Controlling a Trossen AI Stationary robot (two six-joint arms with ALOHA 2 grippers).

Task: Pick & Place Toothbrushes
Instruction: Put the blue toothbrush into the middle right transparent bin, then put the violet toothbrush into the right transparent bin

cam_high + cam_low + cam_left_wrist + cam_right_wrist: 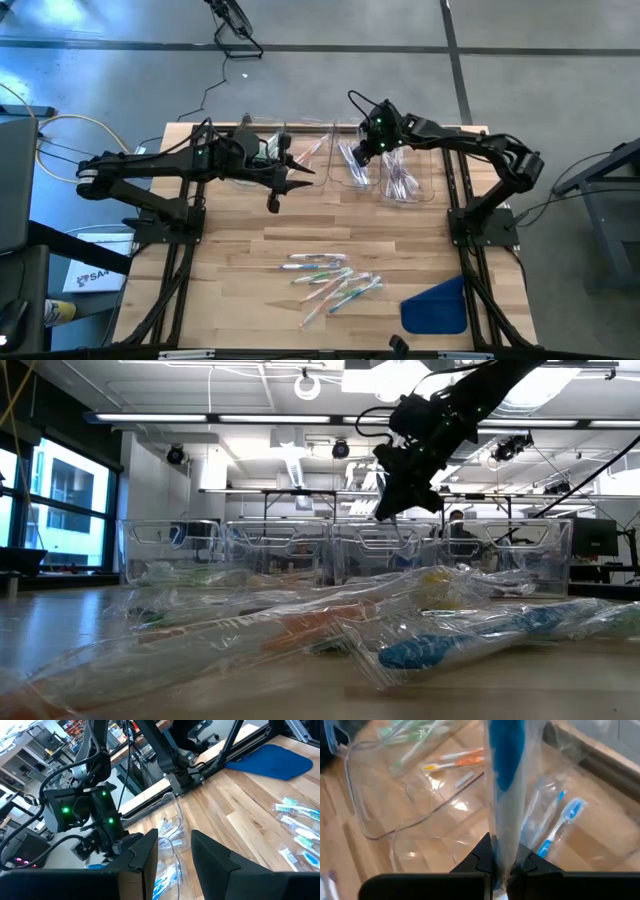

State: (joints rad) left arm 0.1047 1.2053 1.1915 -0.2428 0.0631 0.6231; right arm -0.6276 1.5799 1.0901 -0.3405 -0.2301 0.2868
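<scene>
Right tool (501, 867) w/ blue toothbrush (504, 780) over bins (345, 160)

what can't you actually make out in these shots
- The count of loose toothbrushes on the table: too small in the high view, a blurred wrapped heap in the low view.
- The blue toothbrush held by the shut right gripper: the right wrist view's top edge cuts off its upper end.
- Bin contents: the right arm covers part of them from above.
- Left gripper: nothing shows between its fingers; the bottom edge cuts off their bases.
</scene>
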